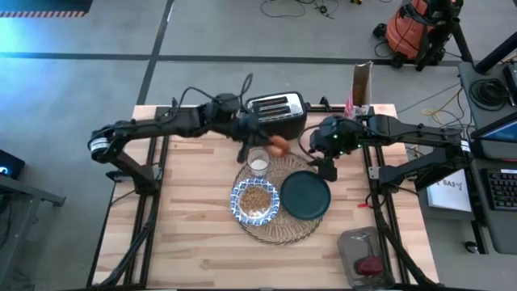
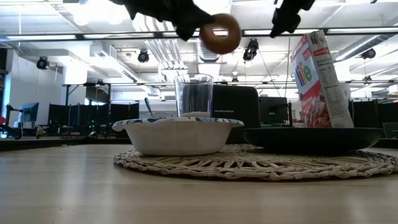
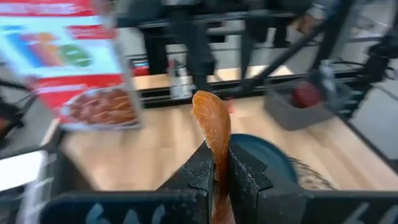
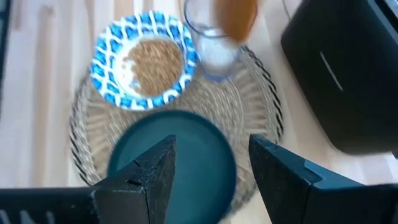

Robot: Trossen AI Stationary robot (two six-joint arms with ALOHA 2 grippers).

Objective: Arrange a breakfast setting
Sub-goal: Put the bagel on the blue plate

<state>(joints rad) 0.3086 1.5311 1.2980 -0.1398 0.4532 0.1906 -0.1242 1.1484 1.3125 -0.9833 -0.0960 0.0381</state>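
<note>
My left gripper [image 1: 271, 146] pinches the brown pastry [image 1: 278, 146] edge-on above the glass [image 1: 258, 161], beside the teal plate [image 1: 305, 196]. I should carry it to my right gripper's open fingers, let them take it, then release. My right gripper [image 1: 325, 170] hangs half-open and empty above the plate.

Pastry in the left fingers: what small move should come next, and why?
Probably carry the pastry sideways to the right gripper's open fingers, for them to take. The left gripper holds it high beside the glass, and the right one is half-open and empty.
</note>
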